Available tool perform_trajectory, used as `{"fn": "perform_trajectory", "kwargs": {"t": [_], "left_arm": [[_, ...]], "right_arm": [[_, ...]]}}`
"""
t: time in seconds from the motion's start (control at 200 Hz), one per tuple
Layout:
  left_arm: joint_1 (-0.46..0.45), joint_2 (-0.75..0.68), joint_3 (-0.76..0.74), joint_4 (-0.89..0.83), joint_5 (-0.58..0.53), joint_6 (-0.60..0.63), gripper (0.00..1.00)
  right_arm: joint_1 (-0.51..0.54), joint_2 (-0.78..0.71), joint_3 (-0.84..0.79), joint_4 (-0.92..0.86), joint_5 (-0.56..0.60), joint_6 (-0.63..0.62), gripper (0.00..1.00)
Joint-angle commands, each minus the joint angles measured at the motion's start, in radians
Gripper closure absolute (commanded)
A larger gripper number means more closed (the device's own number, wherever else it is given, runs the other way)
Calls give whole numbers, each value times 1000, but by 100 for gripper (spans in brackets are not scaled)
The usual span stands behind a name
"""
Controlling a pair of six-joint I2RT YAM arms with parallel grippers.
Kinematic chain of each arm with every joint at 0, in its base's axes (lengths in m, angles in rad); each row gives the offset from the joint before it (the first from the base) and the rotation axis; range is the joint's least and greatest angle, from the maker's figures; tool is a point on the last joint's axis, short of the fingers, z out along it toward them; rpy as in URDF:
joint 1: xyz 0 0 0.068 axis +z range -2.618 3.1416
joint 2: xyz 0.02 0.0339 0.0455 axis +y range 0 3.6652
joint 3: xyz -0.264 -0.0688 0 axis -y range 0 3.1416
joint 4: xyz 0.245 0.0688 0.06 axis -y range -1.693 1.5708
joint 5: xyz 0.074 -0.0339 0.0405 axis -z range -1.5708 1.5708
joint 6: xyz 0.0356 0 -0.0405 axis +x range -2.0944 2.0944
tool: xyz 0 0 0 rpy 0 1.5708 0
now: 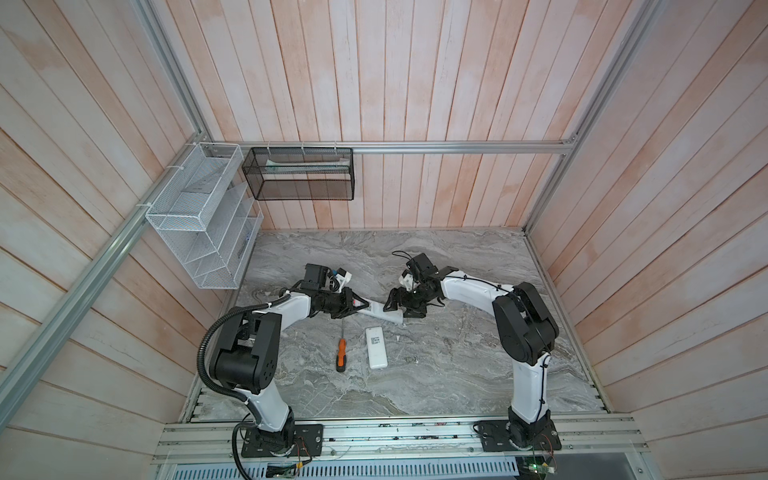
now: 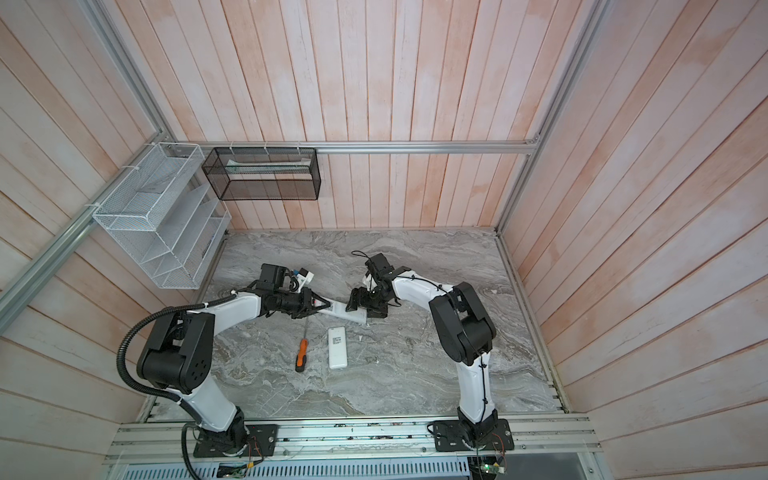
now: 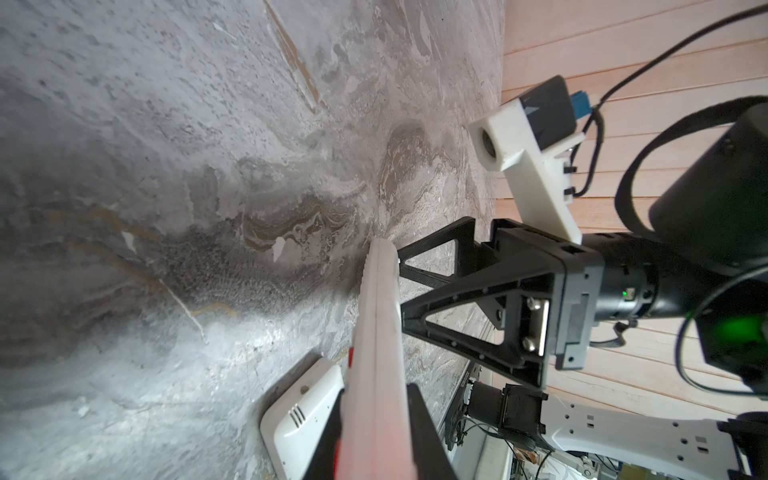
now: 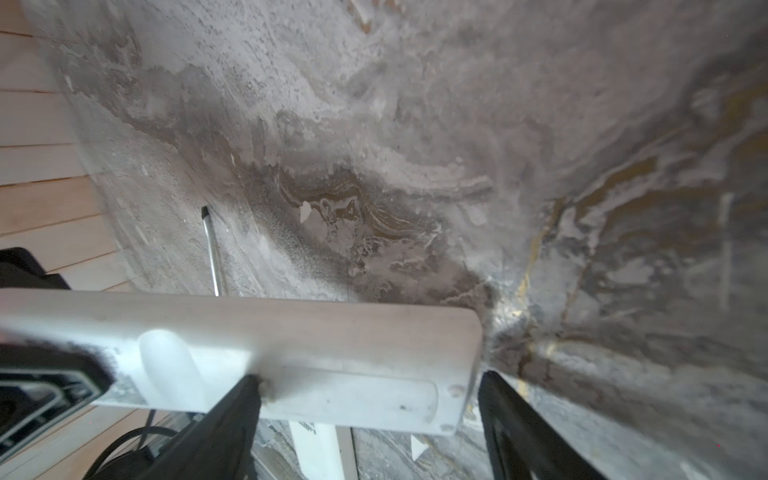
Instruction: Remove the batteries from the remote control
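Currently gripped: you have the remote (image 1: 384, 312) (image 2: 351, 312) clenched by one end in the left claw (image 1: 365, 306) (image 2: 328, 306), and its length runs straight out from that claw toward the right claw (image 1: 402, 309) (image 2: 365, 306).
Left claw: clamped, with a finger on each broad face of the remote (image 3: 378, 311), which your left wrist view shows edge-on.
Right claw: released, with its jaws spread wide; both fingertips (image 3: 400, 320) sit at the remote's back face, one beside its far end.
Remote back: your right wrist view shows a rounded panel (image 4: 353, 395) lying between the right claw's two fingers.
Batteries: hidden in every view, so you cannot tell whether they sit inside.
Second remote (image 1: 376, 347) (image 2: 337, 347): lies flat on the table (image 1: 457, 374), nearer the arm bases than either claw and apart from both.
Screwdriver (image 1: 341, 353) (image 2: 302, 353): lies just beside the second remote on the left claw's side, its orange handle nearest the bases and its shaft pointing up under the left claw.
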Motion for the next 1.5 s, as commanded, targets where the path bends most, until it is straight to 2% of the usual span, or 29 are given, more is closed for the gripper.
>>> {"fn": "perform_trajectory", "kwargs": {"t": [0.0, 0.13, 0.405, 0.71, 0.815, 0.875, 0.94, 0.995, 1.255, 1.495], "left_arm": [[-27, 21, 5, -68, -114, 48, 100], [-27, 6, 12, -103, -177, 65, 100], [-27, -11, 30, -176, -303, 89, 100], [-27, -2, 61, -199, -325, 101, 100], [-27, -1, 56, -188, -310, 96, 100], [-27, -2, 52, -176, -296, 91, 100], [-27, 1, 51, -168, -287, 88, 100], [-26, 4, 51, -167, -284, 87, 100], [-27, 7, 53, -168, -276, 87, 100], [-27, 12, 51, -168, -265, 90, 100]], "right_arm": [[43, 58, 49, -133, 195, -47, 14], [55, 58, 109, -231, 280, -66, 12], [54, -8, 127, -294, 344, -65, 10], [24, -133, 80, -310, 354, -42, 10], [6, -190, 14, -248, 286, -54, 10], [-3, -226, -59, -111, 127, -80, 9], [-21, -233, -115, 24, -39, -55, 8], [-33, -223, -148, 107, -110, -24, 7], [-51, -123, -147, 165, -132, -5, 3], [-51, -44, -99, 169, -126, 15, 5]]}}
